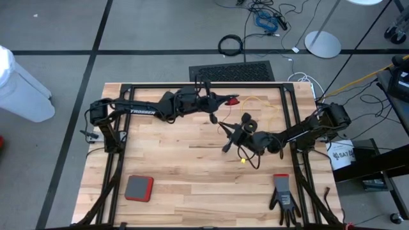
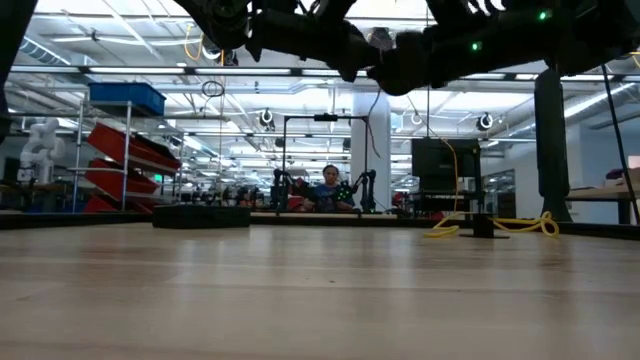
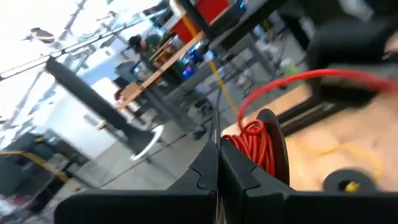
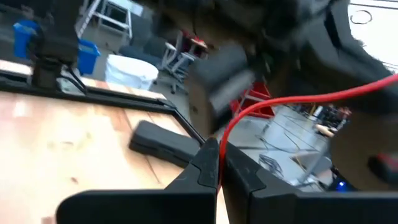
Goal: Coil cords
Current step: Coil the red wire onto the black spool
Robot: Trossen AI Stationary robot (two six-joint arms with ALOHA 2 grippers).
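A thin red cord (image 4: pixel 292 99) runs between my two grippers above the middle of the table. Part of it is wound on a small black reel (image 3: pixel 264 140), seen as a red spot (image 1: pixel 234 100) at the tip of my left gripper (image 1: pixel 225 101), which is shut. My right gripper (image 1: pixel 225 130) is also shut and stands nearer the table's front, on the cord's free run. A yellow cord (image 1: pixel 257 101) lies loose on the far right of the table, and its black reel (image 3: pixel 345 182) rests flat on the wood. My left gripper comes in level from the table's left and is shut at the red-wound side of the reel (image 3: pixel 239 140). Its own fingers hold the reel between them. The reel is lifted clear of the table, its disc on edge. My right gripper pinches the red cord (image 4: pixel 221 144) between its two fingertips, as a single strand. It comes in about level from the table's right. From the fingers the cord rises in a slack arc (image 4: pixel 348 92) toward the left gripper, clear of the table.
A black frame (image 1: pixel 192 86) rims the table. A red and grey pad (image 1: pixel 138 188) lies at the near left and a black glove (image 1: pixel 283 199) at the near right. A dark mat (image 1: pixel 231 71) lies beyond the far edge. The near half of the table has free room.
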